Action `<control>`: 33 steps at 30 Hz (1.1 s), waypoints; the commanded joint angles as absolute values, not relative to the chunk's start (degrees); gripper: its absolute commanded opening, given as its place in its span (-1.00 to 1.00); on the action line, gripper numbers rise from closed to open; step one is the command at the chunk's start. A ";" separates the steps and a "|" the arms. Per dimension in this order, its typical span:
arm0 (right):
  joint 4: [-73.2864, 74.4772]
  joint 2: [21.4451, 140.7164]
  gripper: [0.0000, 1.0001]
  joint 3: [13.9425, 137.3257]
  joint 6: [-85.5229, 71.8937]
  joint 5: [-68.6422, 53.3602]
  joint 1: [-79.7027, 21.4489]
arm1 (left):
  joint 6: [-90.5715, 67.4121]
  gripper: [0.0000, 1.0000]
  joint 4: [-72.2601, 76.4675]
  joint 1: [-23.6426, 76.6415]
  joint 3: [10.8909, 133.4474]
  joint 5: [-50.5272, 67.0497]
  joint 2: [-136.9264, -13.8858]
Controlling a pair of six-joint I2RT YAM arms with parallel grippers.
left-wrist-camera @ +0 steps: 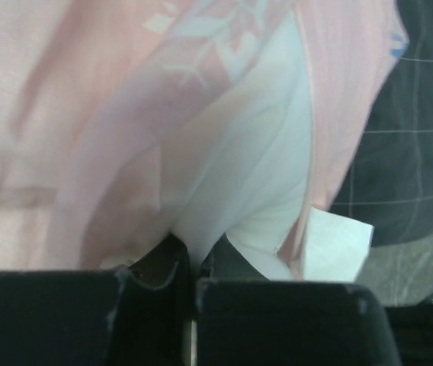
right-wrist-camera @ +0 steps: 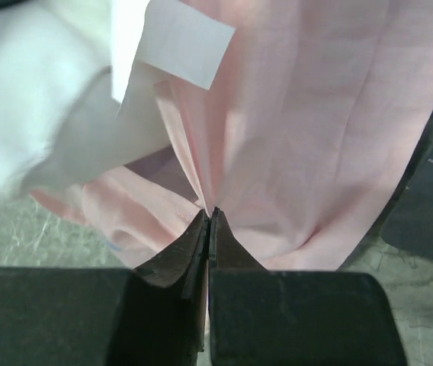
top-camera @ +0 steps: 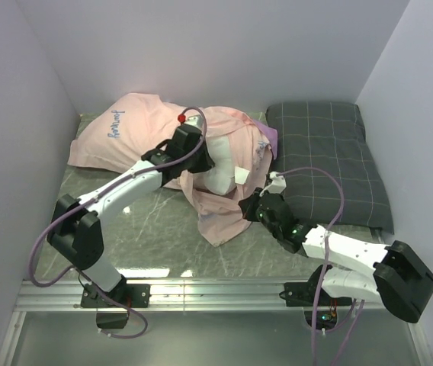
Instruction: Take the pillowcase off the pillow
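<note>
— Left wrist view: left jaws pinched shut on the plump white pillow [left-wrist-camera: 254, 175], which looks soft and squashy.
— Right jaws are clamped on the pillowcase [right-wrist-camera: 300, 114], bunched just ahead. It looks thin and limp, so I'd grip the hem.

The left arm [top-camera: 117, 194] reached forward and rightward, its left gripper [left-wrist-camera: 190, 255] pinched tight on the pillow [left-wrist-camera: 254, 152]. The right arm [top-camera: 346, 252] stretched low to the left, its right gripper [right-wrist-camera: 209, 217] clamped on the pillowcase [right-wrist-camera: 300, 114], its 2 fingers pressed together.

Robot lab cell, plain white walls [top-camera: 201, 46], aluminium mounting rail [top-camera: 216, 292]
</note>
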State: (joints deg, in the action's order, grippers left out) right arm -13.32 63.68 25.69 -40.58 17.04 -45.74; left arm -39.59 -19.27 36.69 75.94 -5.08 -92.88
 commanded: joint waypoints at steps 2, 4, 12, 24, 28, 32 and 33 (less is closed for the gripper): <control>-8.79 68.27 -1.00 26.18 -41.92 20.74 -46.50 | -37.00 -0.99 -15.73 32.87 81.39 -0.57 -84.12; -8.44 70.39 -1.00 28.82 -41.57 22.05 -45.45 | -36.74 -0.99 -17.04 32.78 80.51 2.88 -81.14; -5.63 75.15 -0.99 39.81 -36.57 17.49 -40.17 | -36.91 -0.99 -17.49 32.96 63.31 12.39 -66.90; 8.43 60.13 -0.02 45.53 -29.00 22.14 -47.54 | -39.29 -0.99 -12.92 33.48 56.69 15.21 -62.32; 11.95 55.65 0.18 47.54 -28.66 21.89 -49.12 | -39.73 -0.99 -12.39 33.93 57.04 14.85 -62.31; 14.76 57.74 0.30 52.89 -27.51 22.93 -50.89 | -39.73 -0.99 -12.66 34.36 57.83 14.77 -62.49; 14.77 58.70 0.33 53.69 -27.16 23.03 -51.06 | -39.64 -0.99 -12.66 34.45 58.09 14.68 -62.66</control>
